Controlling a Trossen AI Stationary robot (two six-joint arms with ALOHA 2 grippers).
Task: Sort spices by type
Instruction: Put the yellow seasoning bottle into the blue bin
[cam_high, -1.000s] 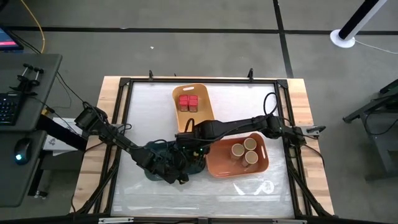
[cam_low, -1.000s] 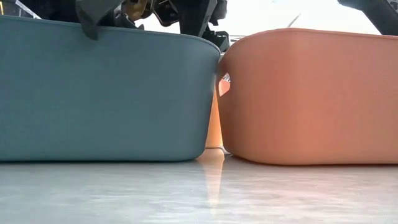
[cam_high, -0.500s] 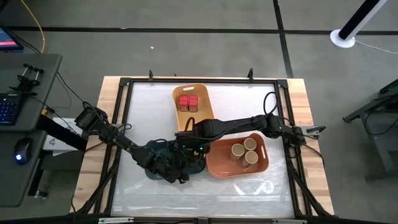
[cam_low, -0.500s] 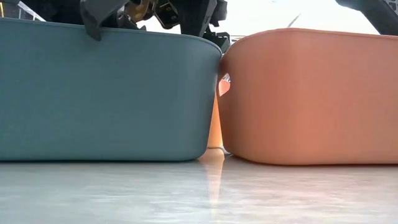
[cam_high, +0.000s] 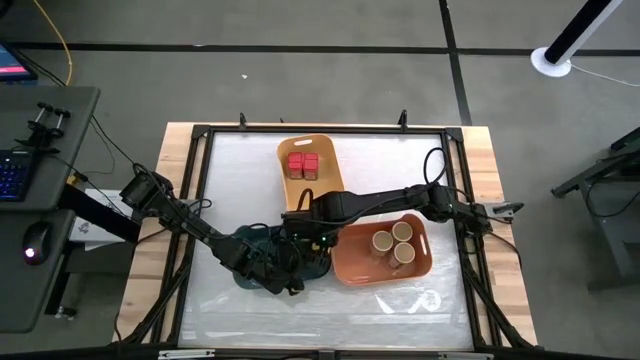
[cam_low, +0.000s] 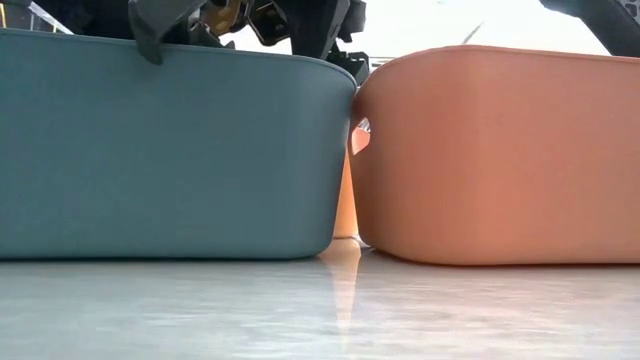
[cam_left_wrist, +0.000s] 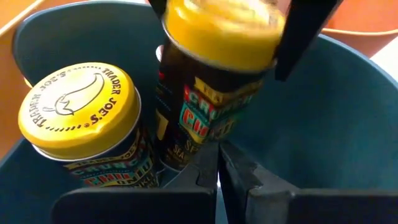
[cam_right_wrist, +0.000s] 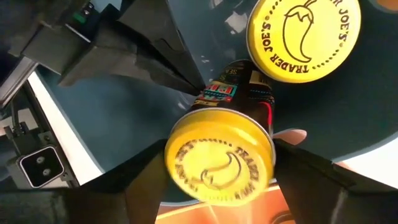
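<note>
Three bins sit on the counter (cam_high: 225, 170): a yellow bin (cam_high: 325, 180) at the far side holding two red tins (cam_high: 303, 165), an orange bin (cam_high: 350, 262) at the near right holding three tan-lidded jars (cam_high: 393, 243), and a teal bin (cam_low: 170, 150) just left of it, their walls touching. Both arms reach into the teal bin. Right claw (cam_right_wrist: 217, 163) grasps one yellow-lidded jar (cam_right_wrist: 219, 163) by its lid (tilted, above the bin floor), while a second yellow-lidded jar (cam_left_wrist: 79, 109) stands beside it inside the bin. Left claw (cam_left_wrist: 217, 168) hovers with its fingers clenched together, tips near the held jar's body.
</note>
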